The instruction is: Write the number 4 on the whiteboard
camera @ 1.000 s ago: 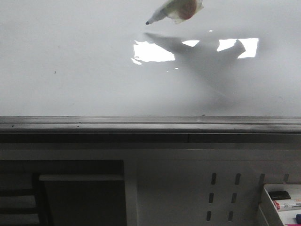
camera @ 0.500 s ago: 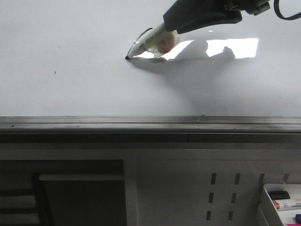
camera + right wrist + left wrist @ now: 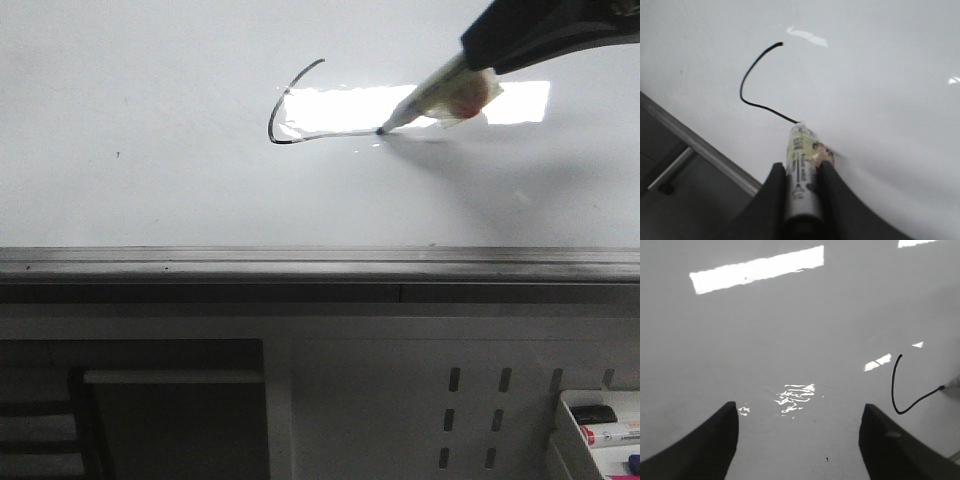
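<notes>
my right gripper (image 3: 802,187) is clamped on a marker (image 3: 432,95), both fingers (image 3: 771,200) pressed against its barrel. the marker slants down to the board (image 3: 150,200), and its tip touches the white surface at the end of a black line. that line is the 4 (image 3: 285,110) so far: a curved stroke bending down, then a crossbar running sideways to the tip. it has no upright stem yet. part of the crossbar lies across a bright glare (image 3: 340,108), where the ink is hard to see. my left gripper (image 3: 799,440) hangs over bare board with its fingers spread wide and nothing between them; the 4 (image 3: 900,390) sits off to one side of it. a grey rail (image 3: 300,262) runs along the board's lower edge. a tray (image 3: 575,425) with markers sits at the lower right corner of the front view.
</notes>
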